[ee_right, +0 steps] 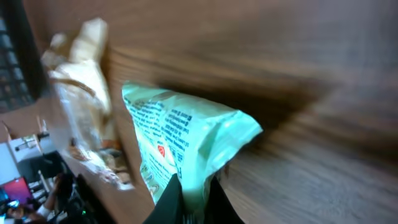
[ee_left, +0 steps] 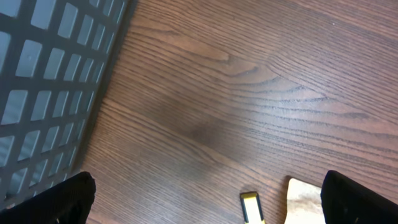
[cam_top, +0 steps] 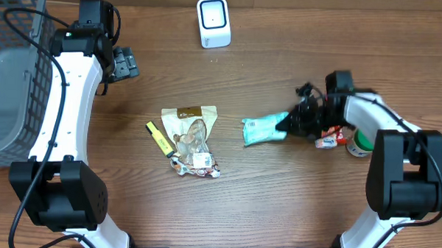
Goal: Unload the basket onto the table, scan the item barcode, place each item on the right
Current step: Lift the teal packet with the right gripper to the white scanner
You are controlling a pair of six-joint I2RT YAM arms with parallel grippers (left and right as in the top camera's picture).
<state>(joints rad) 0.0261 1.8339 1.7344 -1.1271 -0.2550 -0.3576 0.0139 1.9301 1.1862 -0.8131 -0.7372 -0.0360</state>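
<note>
Pinched one end of mint-green crinkly plastic packet (cam_top: 262, 130) in right gripper (cam_top: 286, 125), jaws pressed onto it, right of wooden table (cam_top: 277, 199) centre; seemingly lifted clear, though blurred. Farther out, held left gripper (cam_top: 129, 64) spread wide and empty. Judged as grasp secured; next called for carrying packet, label side outward, to white boxy scanner (cam_top: 213, 22) at far edge.

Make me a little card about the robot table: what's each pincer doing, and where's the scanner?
left pincer: open, empty, near the basket
right pincer: shut on the green packet
scanner: white, far side of the table, away from both pincers
loose items: yellow stick and brown snack bag, mid-table
</note>
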